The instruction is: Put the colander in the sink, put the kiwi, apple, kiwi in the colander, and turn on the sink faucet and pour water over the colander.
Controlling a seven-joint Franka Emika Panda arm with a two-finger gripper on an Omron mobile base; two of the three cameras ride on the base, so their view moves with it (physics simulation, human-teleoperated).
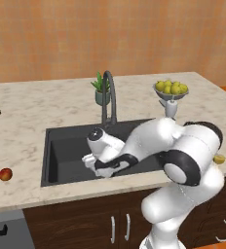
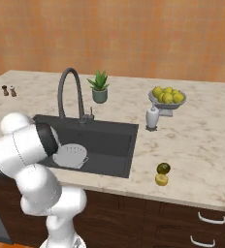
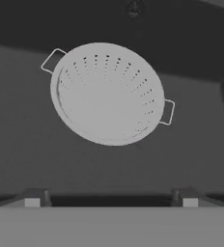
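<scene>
The colander (image 3: 106, 94) sits empty on the floor of the sink (image 1: 61, 155), upright and ready to take fruit. Above it the gripper (image 3: 111, 198) hangs with jaws spread wide, holding nothing. On the bench (image 2: 192, 140) wait the apple (image 1: 6, 174), left of the basin, and two small fruits (image 2: 162, 174) (touching, near the front edge) to its right. The faucet (image 2: 68, 92) runs dry.

The white arm folds forward from its base, elbow raised and forearm angled downward to a low-set wrist. The end effector (image 3: 111, 197) points down, its two dark fingertips (image 3: 33, 197) spread wide apart near opposite sides of the hand view, holding nothing between them.
</scene>
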